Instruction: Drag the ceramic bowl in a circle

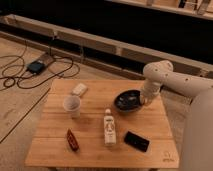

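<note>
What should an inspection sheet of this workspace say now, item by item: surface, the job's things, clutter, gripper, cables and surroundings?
Surface: wooden table, light slats.
Job's things: ceramic bowl, dark, upright, right of the table's middle.
Clutter: white cup, pale block, lying bottle, red packet, black flat object.
Gripper: gripper at the bowl's right rim, jaws closed, apparently on the rim.
Cables: black cables on the floor at left, beside a small dark device.
Surroundings: bare floor, dark wall behind; no people seen.
</note>
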You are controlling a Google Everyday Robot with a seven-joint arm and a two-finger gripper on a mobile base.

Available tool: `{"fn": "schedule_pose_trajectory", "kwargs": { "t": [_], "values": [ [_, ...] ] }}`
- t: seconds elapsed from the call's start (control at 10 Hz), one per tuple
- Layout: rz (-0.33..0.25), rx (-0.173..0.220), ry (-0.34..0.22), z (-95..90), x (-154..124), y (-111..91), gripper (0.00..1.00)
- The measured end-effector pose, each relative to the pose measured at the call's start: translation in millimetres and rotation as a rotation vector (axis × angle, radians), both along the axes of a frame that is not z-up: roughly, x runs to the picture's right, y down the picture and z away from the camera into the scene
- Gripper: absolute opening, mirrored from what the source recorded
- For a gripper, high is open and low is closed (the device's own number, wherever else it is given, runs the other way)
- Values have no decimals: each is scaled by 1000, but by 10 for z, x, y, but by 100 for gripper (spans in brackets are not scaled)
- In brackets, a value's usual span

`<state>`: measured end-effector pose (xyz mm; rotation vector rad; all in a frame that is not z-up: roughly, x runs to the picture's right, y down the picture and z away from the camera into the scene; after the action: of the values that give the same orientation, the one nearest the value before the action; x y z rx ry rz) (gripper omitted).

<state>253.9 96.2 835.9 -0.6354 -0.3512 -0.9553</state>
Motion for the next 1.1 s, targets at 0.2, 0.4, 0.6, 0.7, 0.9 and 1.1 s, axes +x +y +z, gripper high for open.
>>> {"fn": "schedule_pose_trajectory", "kwargs": {
  "t": [0.2, 0.4, 0.6, 0.7, 0.9, 1.1],
  "values": [
    [24, 0, 97, 89, 344, -41, 0],
    [24, 7, 148, 241, 473, -139, 0],
    [10, 20, 183, 431, 528, -296, 0],
    [5, 32, 188, 526, 502, -395, 0],
    [-10, 59, 173, 692, 345, -606, 0],
    [-17, 89, 122, 786, 78, -763, 0]
  ]
}}
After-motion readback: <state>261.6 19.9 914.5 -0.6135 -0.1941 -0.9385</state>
